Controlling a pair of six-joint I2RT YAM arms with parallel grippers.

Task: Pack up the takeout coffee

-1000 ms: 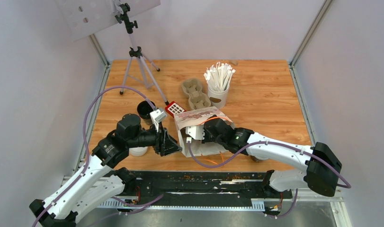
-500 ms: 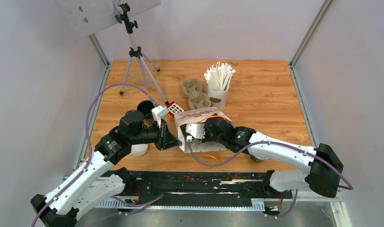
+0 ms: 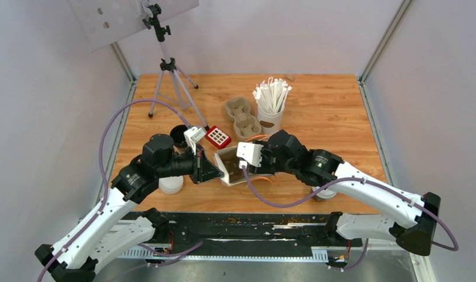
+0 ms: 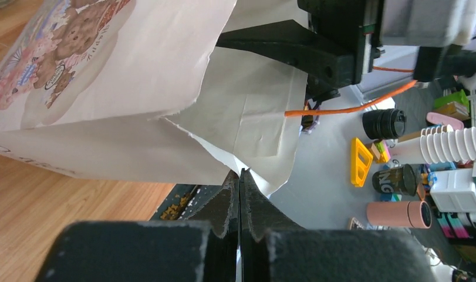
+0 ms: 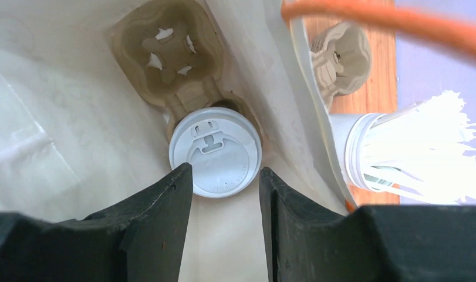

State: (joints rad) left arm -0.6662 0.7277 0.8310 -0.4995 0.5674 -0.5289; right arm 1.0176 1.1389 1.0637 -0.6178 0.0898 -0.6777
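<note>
Surface (image 3: 335, 123): pale wood planks, boxed in by plain white walls (image 3: 41, 106). At the back left a tripod (image 3: 166, 64) stands under a perforated board (image 3: 124, 17). Mid-surface there is a pulp tray (image 3: 242, 117) with a white cup of sticks (image 3: 272, 114) just beside it. A red keypad (image 3: 218, 137) lies nearer me, and an open dark cup (image 3: 179, 136) sits to its left.

The paper bag (image 3: 230, 170) sits open between my arms, near the front edge. My left end effector (image 4: 240, 179) is closed, with the bag's torn rim pinched at its tips. My right end effector (image 5: 225, 170) has its fingers apart, holds nothing, and reaches into the bag's mouth.

Top view only: a white-lidded cup (image 3: 324, 192) at the front right, half under my right arm. My wrist blocks the bag's inside here.

Right wrist only: the coffee cup (image 5: 215, 155), lid up, is seated in one pocket of a second pulp tray (image 5: 168, 53) on the bag's floor, below my fingers.

Left wrist only: a bear print (image 4: 59, 59) on the bag's outer face. Orange cord handles show in all three views. Past the surface's edge is a clutter of cups and cans (image 4: 399, 176).
</note>
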